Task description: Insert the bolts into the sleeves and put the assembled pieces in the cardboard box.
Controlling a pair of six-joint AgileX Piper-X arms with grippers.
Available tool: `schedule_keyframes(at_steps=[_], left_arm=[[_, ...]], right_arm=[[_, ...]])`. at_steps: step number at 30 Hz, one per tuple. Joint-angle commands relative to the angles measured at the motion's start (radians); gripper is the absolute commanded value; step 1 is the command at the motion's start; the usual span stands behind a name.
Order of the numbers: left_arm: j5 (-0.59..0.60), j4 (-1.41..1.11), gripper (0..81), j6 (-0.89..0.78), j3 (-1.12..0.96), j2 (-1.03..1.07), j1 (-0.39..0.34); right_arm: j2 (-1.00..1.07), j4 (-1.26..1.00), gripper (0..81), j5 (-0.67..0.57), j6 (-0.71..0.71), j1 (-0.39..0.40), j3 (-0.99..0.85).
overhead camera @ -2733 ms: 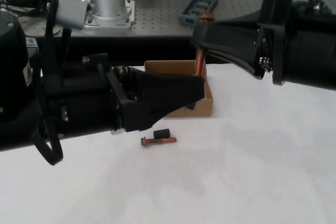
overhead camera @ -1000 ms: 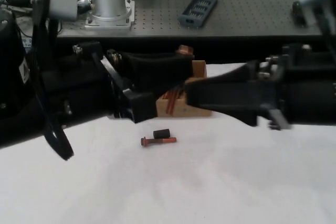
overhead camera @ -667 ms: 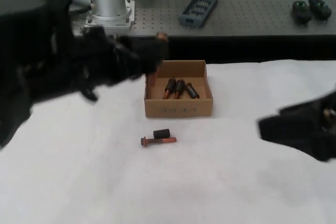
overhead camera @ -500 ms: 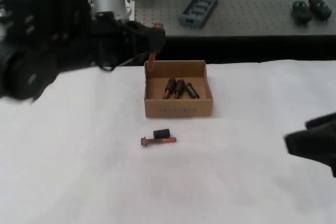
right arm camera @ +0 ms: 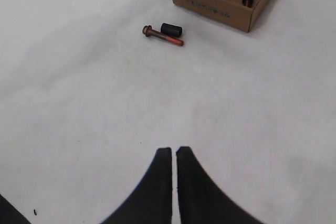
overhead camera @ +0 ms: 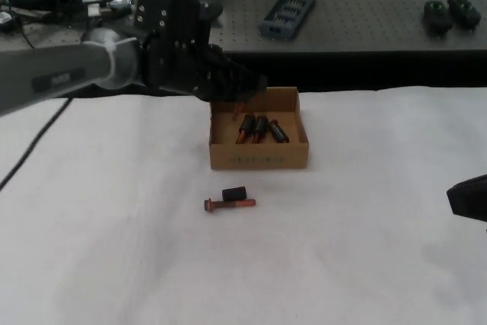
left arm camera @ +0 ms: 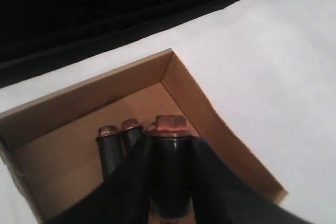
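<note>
The left arm's fingers are clamped on an assembled piece, a black cylindrical sleeve with the copper-coloured hexagonal head of a bolt showing at its end. They hold it over the open brown cardboard box. In the high view these fingers are near the middle of the box's far edge, and the arm comes in from the left.

Inside the cardboard box, three more sleeved bolts lie side by side on the floor, close together. The left wrist view shows two of them just beyond the held piece.

On the white cloth-covered worktop, in front of the box, lies a loose copper-coloured bolt on its side. A short loose black sleeve is just beside it, on the side toward the box. I cannot tell whether the two touch.

The right arm's fingers are drawn together with only a thin slit between them and hold nothing. They hang over bare cloth, well apart from the box and from the loose bolt and sleeve. In the high view they sit at the right edge.
</note>
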Motion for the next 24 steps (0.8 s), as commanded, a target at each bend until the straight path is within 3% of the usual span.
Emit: schedule_keyframes(at_steps=[1,5,7,12,14,22,24], left_arm=[[-0.012,0.011,0.6,0.018,-0.056,0.043,-0.001],[-0.032,0.064,1.8,0.018,-0.064,0.068,-0.001],[-0.052,0.087,8.8,0.021,-0.064,0.072,-0.001],[-0.052,0.091,37.7,0.039,-0.064,0.071,-0.001],[-0.052,0.093,43.3,0.029,-0.064,0.071,-0.001],[0.048,0.111,42.8,-0.028,-0.064,0.022,-0.005],[0.049,0.150,39.1,-0.028,-0.064,-0.017,-0.005]], right_arm=[[-0.008,-0.005,2.7,-0.004,-0.009,-0.004,-0.006],[-0.006,-0.009,2.7,-0.004,-0.009,-0.004,-0.004],[-0.006,-0.015,2.7,-0.004,-0.009,-0.004,-0.001],[-0.006,-0.021,2.7,-0.004,-0.009,-0.004,0.003],[-0.006,-0.021,2.7,-0.004,-0.009,-0.004,0.003],[-0.006,-0.021,2.7,-0.004,-0.009,-0.004,0.003],[-0.006,-0.021,2.7,-0.004,-0.007,-0.004,0.003]])
